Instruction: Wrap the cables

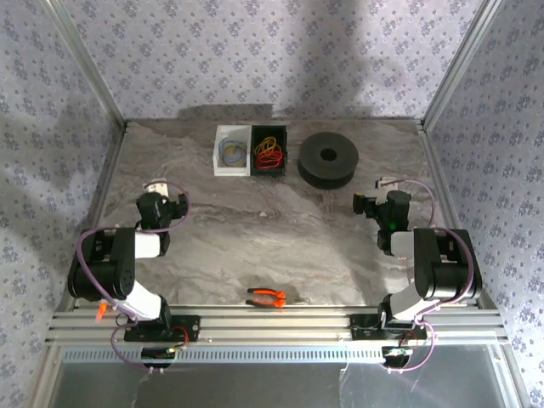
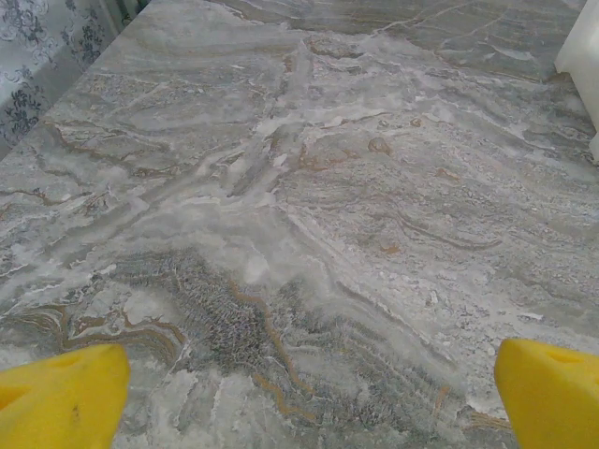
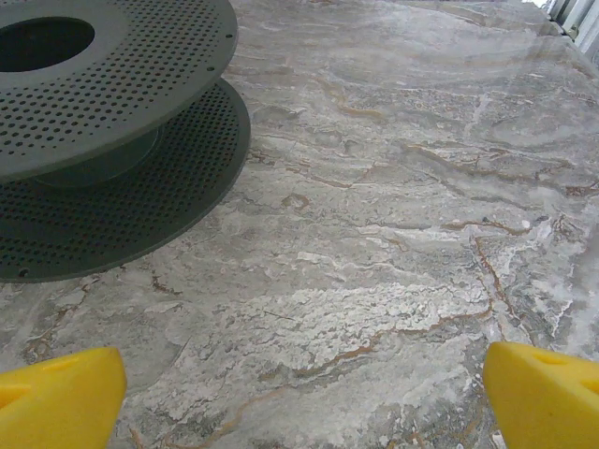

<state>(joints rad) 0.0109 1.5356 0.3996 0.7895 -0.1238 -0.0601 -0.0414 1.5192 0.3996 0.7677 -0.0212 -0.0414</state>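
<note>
Your left gripper (image 2: 304, 398): jaws spread over grey marbled tabletop (image 2: 309, 187). Your right gripper (image 3: 304, 398): jaws spread, near black perforated plastic spool (image 3: 140, 112).

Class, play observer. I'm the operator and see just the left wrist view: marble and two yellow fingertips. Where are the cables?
Observer: The cables lie coiled in two bins at the far edge of the table, a white bin and a black bin side by side.
Operator: Anything to wind them on?
Observer: A black spool stands right of the bins, ahead-left of the open right gripper.
Operator: Any tool?
Observer: Orange-handled pliers lie at the near edge, in the middle.
</note>
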